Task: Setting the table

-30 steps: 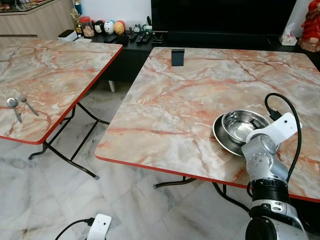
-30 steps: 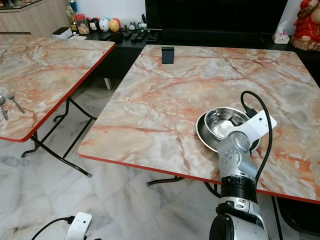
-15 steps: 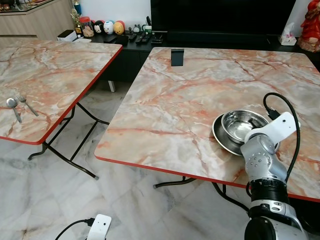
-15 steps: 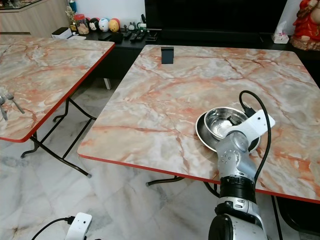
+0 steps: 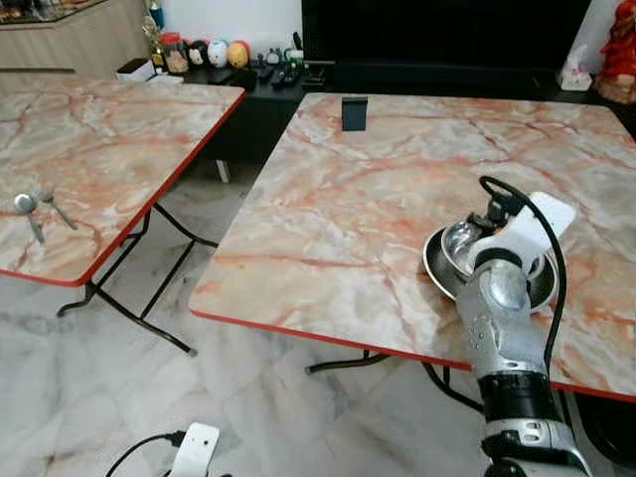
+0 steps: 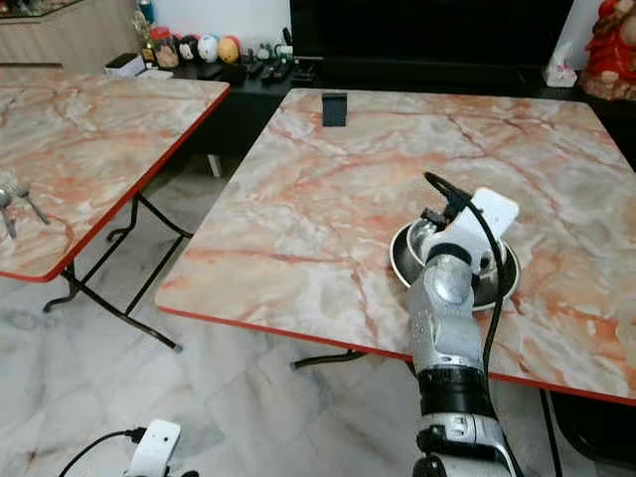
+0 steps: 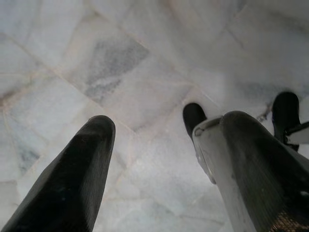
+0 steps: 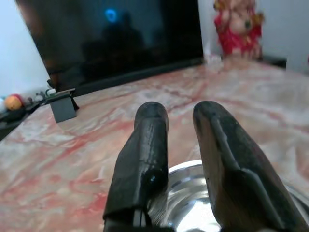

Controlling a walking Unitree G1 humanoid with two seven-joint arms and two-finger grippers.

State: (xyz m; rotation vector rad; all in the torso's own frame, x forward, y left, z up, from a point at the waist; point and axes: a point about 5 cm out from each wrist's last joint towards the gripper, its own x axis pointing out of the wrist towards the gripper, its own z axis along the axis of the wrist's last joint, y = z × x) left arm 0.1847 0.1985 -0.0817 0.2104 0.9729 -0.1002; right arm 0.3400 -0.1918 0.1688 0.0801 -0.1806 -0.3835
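- The right silver arm [image 5: 502, 328] rises from the near edge of the marble-patterned folding table [image 5: 368, 199] and bends forward at the wrist, so its white camera block sits over the dishes.
- The right gripper [image 8: 179, 145] hangs just above the shiny steel bowl [image 8: 193, 208]; its two long black fingers [image 8: 145, 159] stand a narrow gap apart, holding nothing.
- The fingertips do not touch the bowl's rim.
- The steel bowl sits inside a shallow round steel plate [image 5: 437, 273], both resting near the table's front right part, close to the red-trimmed edge.
- A black cable [image 5: 517, 199] loops over the right wrist.
- The left gripper [image 7: 159, 145] hangs low at the robot's side, pointing down at the pale marble floor tiles [image 7: 120, 63]; its fingers [image 7: 72, 179] are spread wide, with nothing between them.
- A small dark stand [image 5: 354, 112] stands upright near the table's far edge, well apart from the bowl.
- On a second marble-patterned table [image 5: 109, 149] to the left lie a metal spoon and a metal fork, side by side near its front edge.
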